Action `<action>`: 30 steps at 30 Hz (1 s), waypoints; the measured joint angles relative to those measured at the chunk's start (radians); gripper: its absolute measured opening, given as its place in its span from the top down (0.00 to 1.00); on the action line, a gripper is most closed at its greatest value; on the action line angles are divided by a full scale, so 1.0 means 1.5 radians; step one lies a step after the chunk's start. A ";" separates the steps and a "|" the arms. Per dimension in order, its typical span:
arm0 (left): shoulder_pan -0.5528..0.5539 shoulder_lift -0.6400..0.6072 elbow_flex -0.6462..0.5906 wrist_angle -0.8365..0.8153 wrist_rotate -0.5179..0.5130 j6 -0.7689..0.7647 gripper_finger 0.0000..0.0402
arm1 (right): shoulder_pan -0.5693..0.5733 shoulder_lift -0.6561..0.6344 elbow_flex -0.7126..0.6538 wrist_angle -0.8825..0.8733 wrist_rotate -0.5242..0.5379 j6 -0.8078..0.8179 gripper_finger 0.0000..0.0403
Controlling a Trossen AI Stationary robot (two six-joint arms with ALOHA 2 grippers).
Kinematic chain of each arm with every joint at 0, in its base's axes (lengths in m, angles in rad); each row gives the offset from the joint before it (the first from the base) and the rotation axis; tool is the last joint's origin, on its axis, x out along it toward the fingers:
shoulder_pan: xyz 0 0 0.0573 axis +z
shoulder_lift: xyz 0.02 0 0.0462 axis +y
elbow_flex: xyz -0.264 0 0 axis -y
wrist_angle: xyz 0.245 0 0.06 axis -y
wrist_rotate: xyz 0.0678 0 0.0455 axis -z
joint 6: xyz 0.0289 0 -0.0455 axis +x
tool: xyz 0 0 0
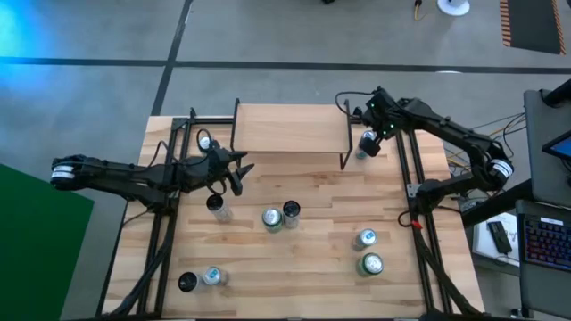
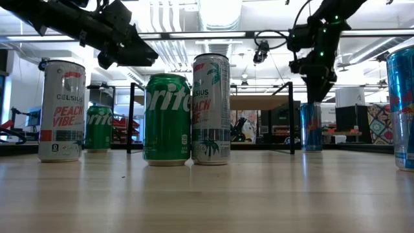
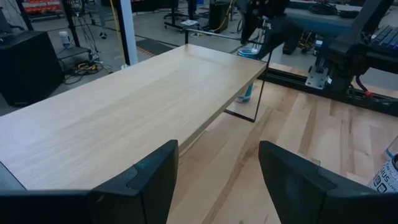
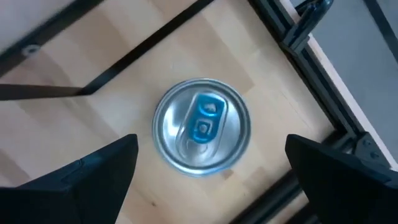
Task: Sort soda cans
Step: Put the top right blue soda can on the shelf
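Observation:
A blue can with a silver top and blue tab [image 4: 202, 126] stands on its base at the table's far right [image 1: 367, 148], beside the shelf's right leg. My right gripper [image 4: 211, 168] is open and hangs right above it, fingers pointing down on either side of the can without touching; in the low view the right gripper [image 2: 315, 81] is over the can [image 2: 311, 126]. My left gripper [image 1: 239, 169] is open and empty, raised at the shelf's left front corner. Other cans stand upright on the table: a green can [image 1: 272, 218] beside a dark-topped one [image 1: 291, 211].
A raised wooden shelf [image 1: 290, 129] on black legs stands at the far middle. Other cans: one [image 1: 205, 141] at far left, one [image 1: 217, 207], two [image 1: 364, 238] [image 1: 370, 264] at near right, two [image 1: 187, 282] [image 1: 212, 276] at near left. Black frame rails [image 1: 415, 178] run along both sides.

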 joint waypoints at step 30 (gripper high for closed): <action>0.000 0.001 0.000 -0.001 0.000 0.027 0.48 | -0.003 -0.017 -0.005 0.025 -0.013 0.083 0.42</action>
